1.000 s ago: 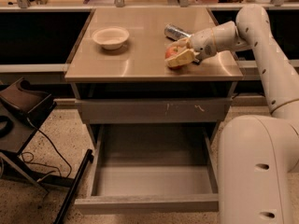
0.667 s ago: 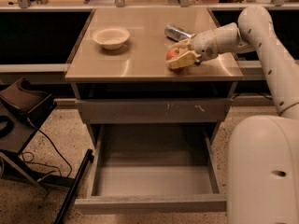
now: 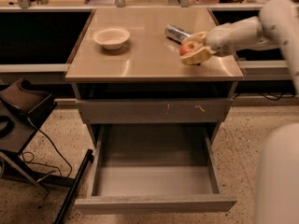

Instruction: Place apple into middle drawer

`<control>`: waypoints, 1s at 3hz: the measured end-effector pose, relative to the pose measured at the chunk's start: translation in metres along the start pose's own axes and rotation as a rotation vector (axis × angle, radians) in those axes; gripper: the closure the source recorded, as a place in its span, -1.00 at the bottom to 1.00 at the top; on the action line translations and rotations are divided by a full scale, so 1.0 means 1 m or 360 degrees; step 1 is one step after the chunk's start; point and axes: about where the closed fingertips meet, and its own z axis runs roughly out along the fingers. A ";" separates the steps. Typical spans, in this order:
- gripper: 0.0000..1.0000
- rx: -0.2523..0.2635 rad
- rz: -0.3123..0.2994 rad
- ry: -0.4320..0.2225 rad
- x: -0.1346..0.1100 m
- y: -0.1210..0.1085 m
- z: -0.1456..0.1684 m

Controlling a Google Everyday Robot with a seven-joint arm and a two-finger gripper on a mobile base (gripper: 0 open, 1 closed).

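The red apple (image 3: 187, 47) is on the right part of the tan cabinet top (image 3: 140, 59), between the two cream fingers (image 3: 198, 57) of my gripper (image 3: 188, 49). The gripper reaches in from the right and is shut on the apple, at or just above the top's surface. The middle drawer (image 3: 154, 203) is pulled open below, low at the front of the cabinet, with its grey floor bare. It is well below and in front of the apple.
A silver can (image 3: 176, 31) lies just behind the apple. A pale bowl (image 3: 111, 37) sits at the left of the top. A shut grey drawer front with pale scratches (image 3: 154, 110) is above the open drawer. A black stand with cables (image 3: 23, 104) is at the left.
The gripper and the apple have shifted a little to the right and slightly up across the cabinet top. The can, bowl and drawers have not moved.
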 end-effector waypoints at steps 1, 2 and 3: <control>1.00 0.0340 -0.0379 0.0105 -0.034 0.016 -0.078; 1.00 0.0597 -0.0664 0.0080 -0.113 0.059 -0.127; 1.00 0.0740 -0.0817 -0.0067 -0.218 0.141 -0.140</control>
